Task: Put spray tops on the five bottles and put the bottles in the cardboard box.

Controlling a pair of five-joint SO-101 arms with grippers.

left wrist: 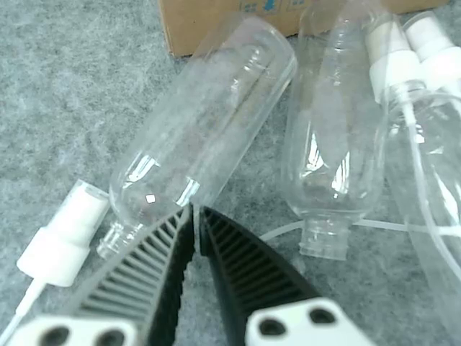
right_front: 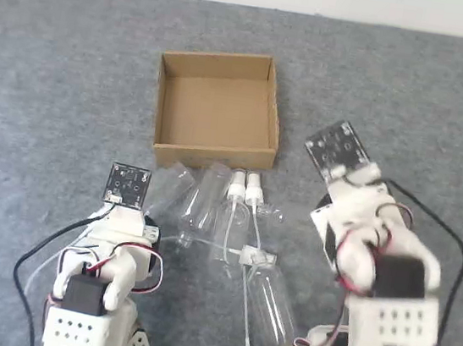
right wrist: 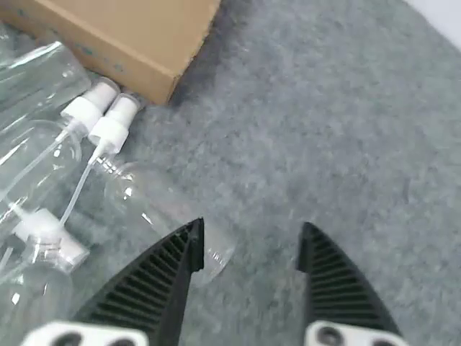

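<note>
Our left claw [left wrist: 194, 213] is all but closed and holds nothing. Its ribbed black tips sit just beside the open neck of a smooth clear plastic bottle [left wrist: 205, 122], and a white spray top [left wrist: 61, 241] lies alongside. Our right claw [right wrist: 253, 227] is spread wide and empty over the fuzzy grey bench [right wrist: 324, 108], with the cardboard box [right wrist: 122, 36] beyond it.

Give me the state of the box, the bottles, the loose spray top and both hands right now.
Cardboard box: open, empty.
Left hand: shut, holding nothing.
Right hand: open, holding nothing.
Bottle nearest the left hand: on its side, neck open, no top.
Bottle beside it: on its side, no top.
Loose spray top: lying on the carpet, on no bottle.
</note>
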